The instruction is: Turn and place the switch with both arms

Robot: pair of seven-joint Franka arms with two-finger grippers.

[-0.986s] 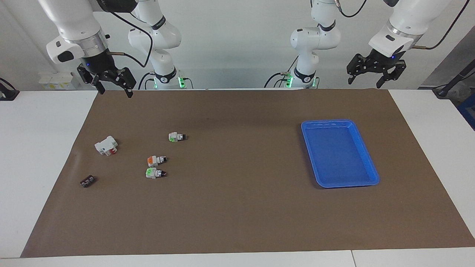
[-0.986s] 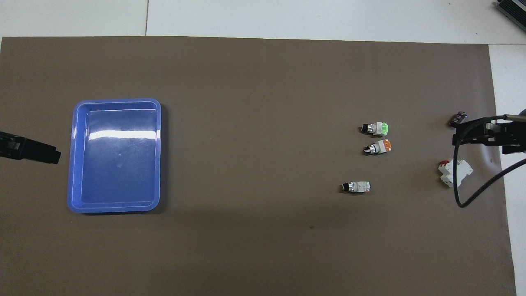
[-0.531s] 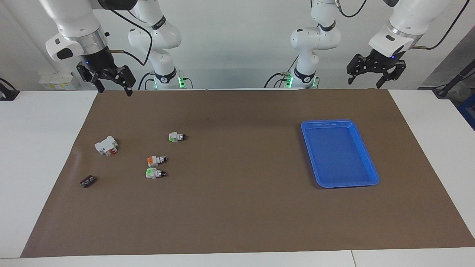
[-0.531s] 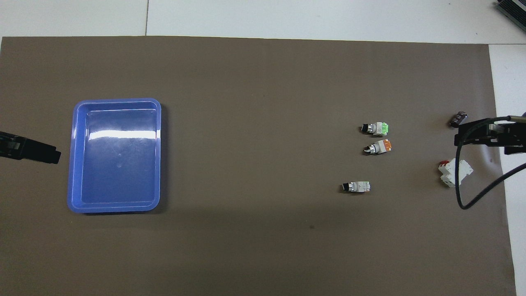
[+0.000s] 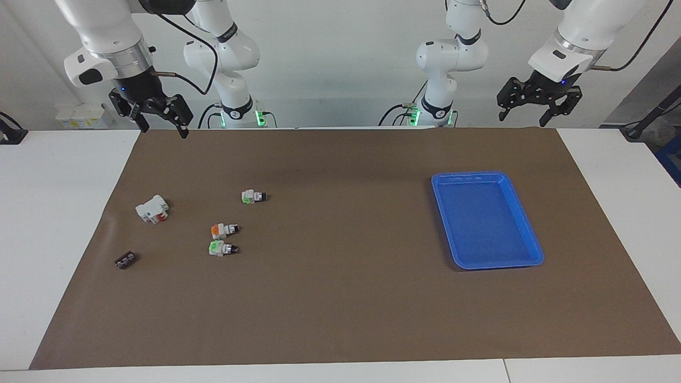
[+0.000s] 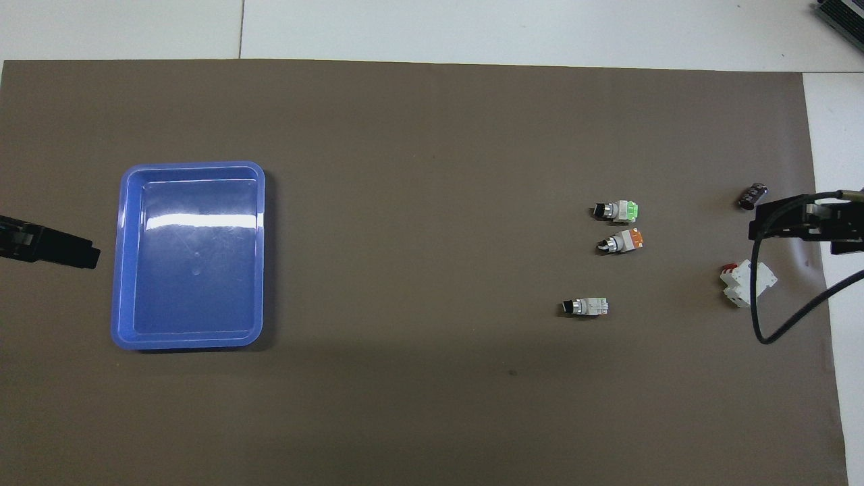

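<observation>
White tabletop (image 5: 64, 223) carries a brown mat (image 5: 346, 298) that covers most of it, with a pale wall at the robots' end.

Up in the air about midway between the mat's robot end and its far end, the right gripper (image 5: 162, 127) hangs with its jaws apart and nothing between them; in the overhead view it shows at the right arm's end of the table (image 6: 790, 219). The left gripper (image 5: 524, 114) hangs likewise over the mat's edge at the left arm's end, jaws apart and empty, only its black tip entering the overhead view (image 6: 81, 255).

Three small switches lie on the mat toward the right arm's end, all well apart from both grippers. One green-ended switch (image 5: 253, 196) lies nearest the robots. An orange-ended switch (image 5: 223, 230) lies farther from them, and just beside it, farther still, a second green-ended switch (image 5: 222, 248).

Closer to the right arm's end lies a white block with a red part (image 5: 152, 208), and farther from the robots a small black piece (image 5: 125, 260).

A blue tray (image 5: 524, 260) sits toward the left arm's end, with nothing in it.
</observation>
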